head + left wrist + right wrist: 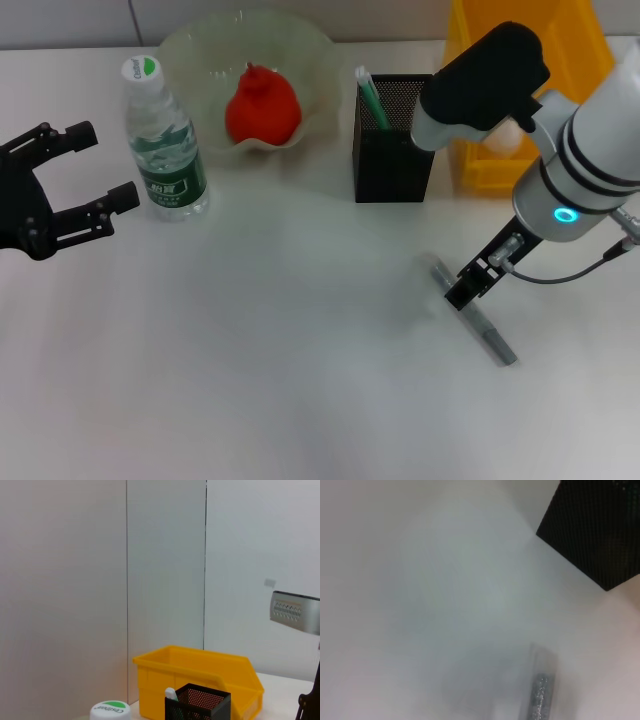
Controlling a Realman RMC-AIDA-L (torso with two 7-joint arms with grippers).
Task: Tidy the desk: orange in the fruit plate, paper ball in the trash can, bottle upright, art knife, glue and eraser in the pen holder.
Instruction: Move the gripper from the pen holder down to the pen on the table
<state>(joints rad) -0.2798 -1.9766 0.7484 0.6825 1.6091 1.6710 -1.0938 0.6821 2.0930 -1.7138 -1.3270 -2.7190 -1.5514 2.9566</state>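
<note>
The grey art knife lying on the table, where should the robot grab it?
Around its middle, from straight above. The grey art knife lies flat and slanted on the white table, long and thin, so the right gripper should close across its narrow width.

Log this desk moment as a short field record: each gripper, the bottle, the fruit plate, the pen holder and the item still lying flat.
left gripper: open, hovering beside the bottle
right gripper: down at the grey art knife lying flat on the white desk
clear plastic water bottle: upright, white cap
translucent fruit plate: holds orange-red fruit
black mesh pen holder: green-white stick inside
yellow bin: behind the holder
</note>
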